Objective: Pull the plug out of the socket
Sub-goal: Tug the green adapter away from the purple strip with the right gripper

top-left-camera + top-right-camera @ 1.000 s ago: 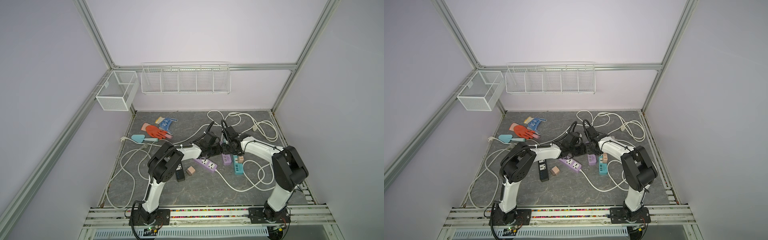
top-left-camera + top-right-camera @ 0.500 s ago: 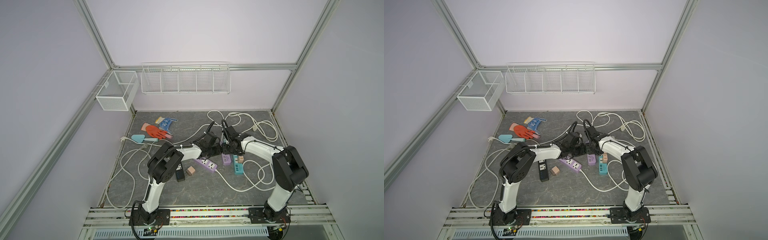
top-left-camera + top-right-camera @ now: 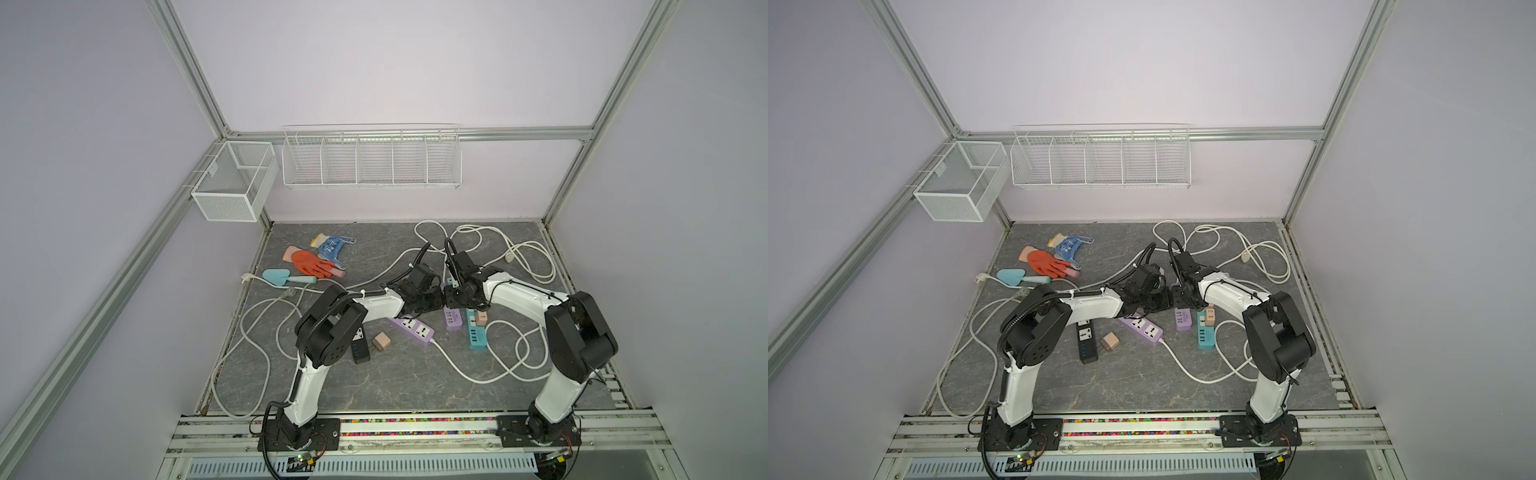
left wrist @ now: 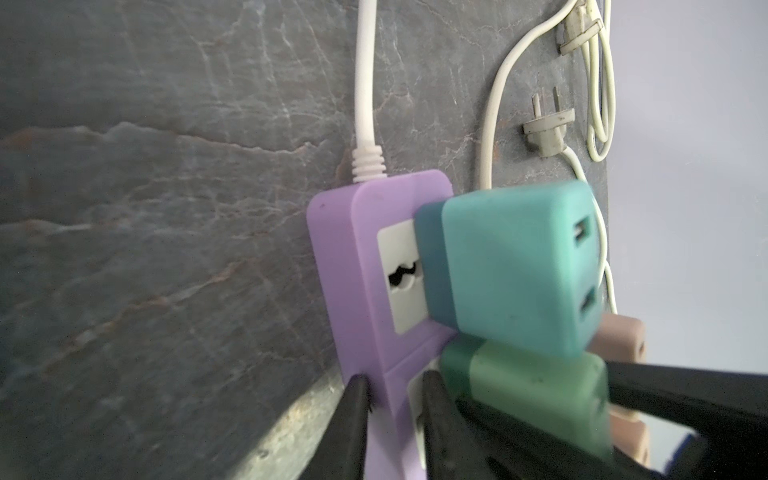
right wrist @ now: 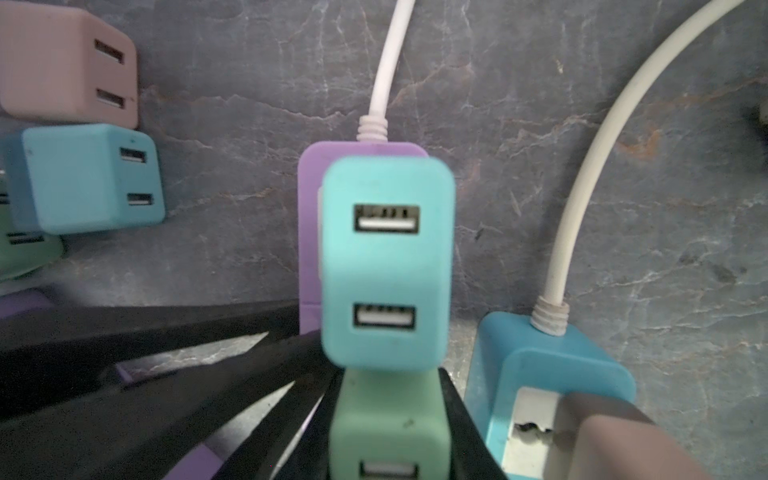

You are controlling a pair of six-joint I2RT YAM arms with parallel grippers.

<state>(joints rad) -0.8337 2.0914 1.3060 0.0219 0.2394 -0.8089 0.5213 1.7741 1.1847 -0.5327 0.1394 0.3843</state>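
1. Both claws are clamped. The left claw [image 4: 392,388] pinches one long edge of the purple socket strip [image 4: 357,257], with one finger on its side wall and one on its top face. The right claw [image 5: 388,395] grips the green plug [image 5: 386,428], with a finger flat against each side of the body. In both top views the two claws meet near the middle of the table [image 3: 374,374].
2. Table: dark grey, stone-veined surface with white cables looped across it.
3. Purple socket strip: lies flat on the table. A white cord leaves one end, and two plugs stand on its face.
4. Blue socket strip [image 5: 557,374]: sits just beside the purple one. It has its own white cord and carries a brownish-pink plug [image 5: 615,436].
5. Teal plug [image 5: 386,262]: sits on the purple strip at the socket nearest the cord, with two USB ports facing up.
6. Green plug: sits at the next socket along, touching the teal plug. Its base is against the strip's face and its pins are hidden, so I cannot tell how deep it is seated.
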